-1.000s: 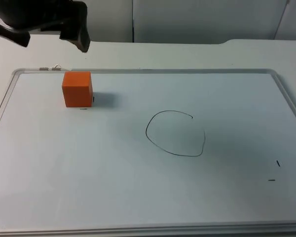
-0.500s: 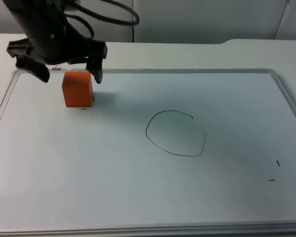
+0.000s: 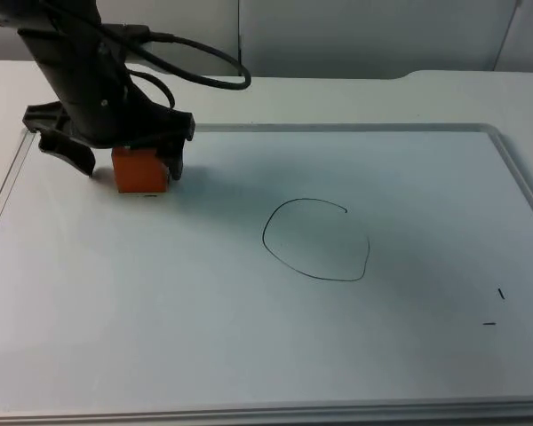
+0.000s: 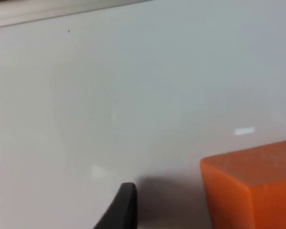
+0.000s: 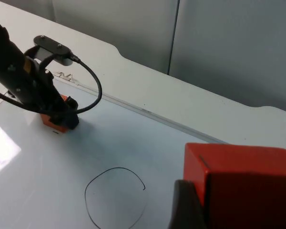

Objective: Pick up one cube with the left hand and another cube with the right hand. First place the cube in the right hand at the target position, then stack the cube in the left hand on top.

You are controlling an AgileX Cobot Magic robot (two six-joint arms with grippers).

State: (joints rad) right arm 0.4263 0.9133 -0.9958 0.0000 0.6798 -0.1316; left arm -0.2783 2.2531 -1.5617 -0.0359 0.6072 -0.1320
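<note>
Left claw [image 3: 129, 163] open, straddling orange cube [image 3: 139, 170] on table [image 3: 249, 355] | right claw [image 5: 200, 210] clamped on second cube [image 5: 240, 183], raised | circle [image 3: 316, 240] unoccupied | risk: off-centre closing may skew cube.

left cube [image 3: 140, 169]: orange, plain
right cube [image 5: 241, 183]: orange-red, plain
left gripper [image 3: 123, 165]: black
right gripper's fingertip [image 5: 183, 206]: dark grey
whiteboard [image 3: 249, 337]: white, silver frame
drawn circle [image 3: 316, 240]: thin black line
tabletop [image 3: 338, 98]: white
partition wall [image 3: 364, 35]: pale grey
</note>
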